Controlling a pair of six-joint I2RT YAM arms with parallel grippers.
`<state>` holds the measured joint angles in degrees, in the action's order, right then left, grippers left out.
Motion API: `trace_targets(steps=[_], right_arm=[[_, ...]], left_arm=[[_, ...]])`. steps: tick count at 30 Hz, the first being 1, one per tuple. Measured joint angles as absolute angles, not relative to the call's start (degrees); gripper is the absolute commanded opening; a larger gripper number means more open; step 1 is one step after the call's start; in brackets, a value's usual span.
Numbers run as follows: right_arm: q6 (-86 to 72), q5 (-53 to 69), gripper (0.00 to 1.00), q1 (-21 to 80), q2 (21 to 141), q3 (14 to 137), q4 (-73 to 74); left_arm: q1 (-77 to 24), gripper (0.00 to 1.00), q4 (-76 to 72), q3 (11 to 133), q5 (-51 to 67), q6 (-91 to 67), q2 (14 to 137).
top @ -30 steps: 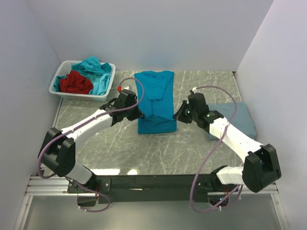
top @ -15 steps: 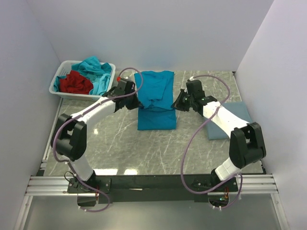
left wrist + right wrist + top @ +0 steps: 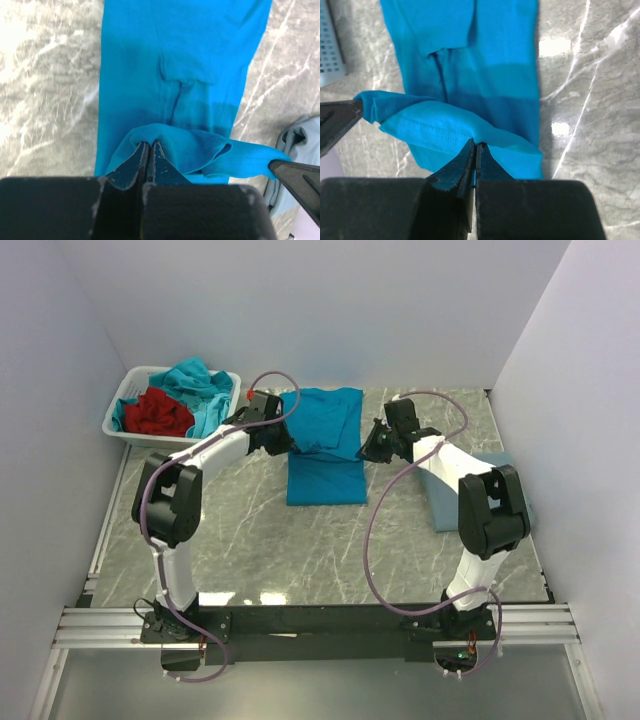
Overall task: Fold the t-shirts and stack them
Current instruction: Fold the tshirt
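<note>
A bright teal-blue t-shirt (image 3: 325, 445) lies on the marble table as a long narrow strip. My left gripper (image 3: 289, 445) is shut on its hem at the left side, seen up close in the left wrist view (image 3: 149, 143). My right gripper (image 3: 364, 450) is shut on the hem at the right side, seen in the right wrist view (image 3: 475, 145). The held hem edge (image 3: 427, 125) is lifted and carried over the shirt's middle, folded back toward the far end. A duller slate-blue folded t-shirt (image 3: 500, 490) lies at the right, partly under my right arm.
A white slatted basket (image 3: 125, 405) at the back left holds a red shirt (image 3: 157, 412) and turquoise shirts (image 3: 200, 385). White walls enclose the table on three sides. The basket's corner shows in the right wrist view (image 3: 330, 45).
Both grippers have moved away from me toward the back wall, carrying the teal-blue shirt's near hem over its middle. The strip on the table now reads shorter.
</note>
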<state>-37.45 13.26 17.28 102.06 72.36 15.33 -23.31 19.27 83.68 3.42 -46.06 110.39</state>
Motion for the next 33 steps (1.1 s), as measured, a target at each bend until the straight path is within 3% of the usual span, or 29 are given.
trace_targets(steps=[10,13,15,16,18,19,21,22,24,25,26,27,33], right_arm=[[-37.7,13.2,0.02,17.0,109.2,75.4,12.7],[-37.8,13.1,0.07,16.9,111.0,76.7,12.5],[-38.0,13.1,0.16,16.8,111.9,77.4,12.4],[-38.2,13.1,0.32,16.8,112.3,77.8,12.4],[-38.3,12.9,0.41,16.7,113.2,78.6,12.5],[-38.2,12.9,0.50,16.7,113.7,79.1,12.6],[-38.1,12.6,0.59,16.6,114.4,80.0,13.0],[-38.0,12.4,0.70,16.6,114.6,80.6,13.3],[-37.8,11.9,0.72,16.6,114.7,81.4,14.0],[-37.6,11.7,0.86,16.6,114.7,81.8,14.2],[-37.8,11.4,0.88,16.6,114.7,82.2,14.3],[-37.3,11.2,0.88,16.6,114.6,82.4,14.3],[-36.0,11.7,0.89,16.6,112.0,80.6,14.1]], left_arm=[[-22.7,0.01,19.2,87.2,4.3,-45.9,117.3],[-22.5,0.04,19.4,88.1,4.3,-45.9,118.8],[-22.4,0.11,19.5,89.0,4.3,-45.9,119.7],[-22.4,0.15,19.5,89.3,4.3,-45.9,119.9],[-22.3,0.29,19.6,89.4,4.3,-45.7,120.1],[-22.3,0.40,19.6,89.4,4.3,-45.6,120.1],[-22.2,0.54,19.7,89.7,4.3,-45.4,120.1],[-22.2,0.61,19.7,89.9,4.3,-45.5,120.1],[-22.1,0.80,19.7,90.4,4.2,-45.1,120.1],[-22.1,0.90,19.7,90.5,4.3,-45.1,120.1],[-22.1,0.96,19.6,90.6,4.3,-45.0,120.0],[-22.0,1.00,19.6,90.6,4.3,-45.0,119.9],[-22.0,1.00,18.8,87.5,4.7,-45.2,115.9]])
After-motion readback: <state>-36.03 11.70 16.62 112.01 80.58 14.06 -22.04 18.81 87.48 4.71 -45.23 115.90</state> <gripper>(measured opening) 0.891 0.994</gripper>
